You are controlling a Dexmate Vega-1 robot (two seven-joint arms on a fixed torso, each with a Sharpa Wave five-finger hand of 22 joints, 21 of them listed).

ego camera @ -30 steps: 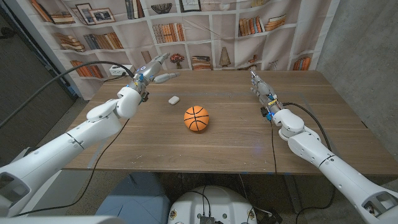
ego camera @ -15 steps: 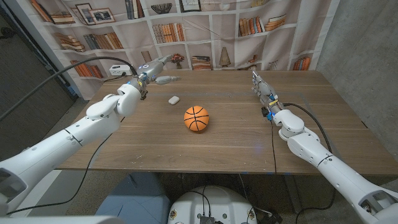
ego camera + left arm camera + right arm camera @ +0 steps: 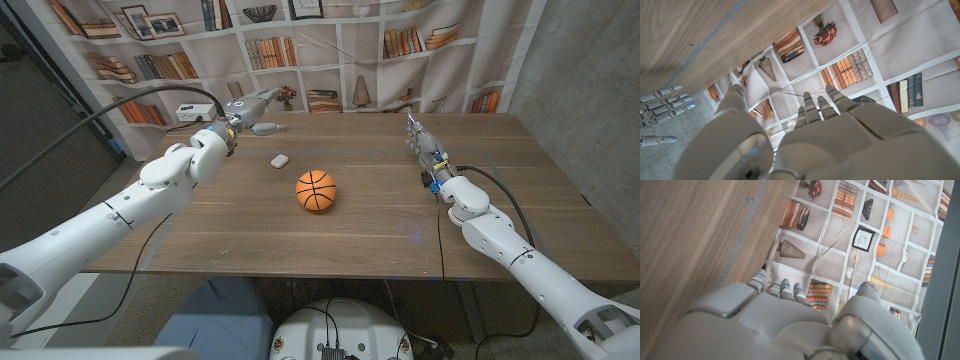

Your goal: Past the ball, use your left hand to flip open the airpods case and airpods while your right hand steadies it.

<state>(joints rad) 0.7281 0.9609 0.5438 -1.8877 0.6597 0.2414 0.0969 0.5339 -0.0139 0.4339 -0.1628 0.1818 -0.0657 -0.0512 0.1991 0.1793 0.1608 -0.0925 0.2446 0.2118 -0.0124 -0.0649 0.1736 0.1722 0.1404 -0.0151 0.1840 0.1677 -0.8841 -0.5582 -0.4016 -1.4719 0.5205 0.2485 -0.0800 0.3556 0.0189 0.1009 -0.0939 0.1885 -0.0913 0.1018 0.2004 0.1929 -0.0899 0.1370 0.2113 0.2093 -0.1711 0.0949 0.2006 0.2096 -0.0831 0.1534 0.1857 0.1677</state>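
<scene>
A small white airpods case (image 3: pixel 279 160) lies shut on the wooden table (image 3: pixel 380 220), just beyond and to the left of the orange basketball (image 3: pixel 316 191). My left hand (image 3: pixel 254 108) hovers over the table's far left edge, behind and left of the case, fingers stretched out and holding nothing. In the left wrist view that hand (image 3: pixel 810 132) points at the bookshelf backdrop. My right hand (image 3: pixel 423 142) stands at the far right of the table, fingers straight and empty, well apart from the case. The right wrist view shows its back (image 3: pixel 780 320) beside the tabletop.
A printed bookshelf backdrop (image 3: pixel 330 45) hangs right behind the table's far edge. Black cables (image 3: pixel 130 108) run along both arms. The right hand's fingers (image 3: pixel 662 97) show in the left wrist view past the table's edge.
My left arm has shifted a little and its hand has turned slightly. Ball, case and right arm have not moved.
</scene>
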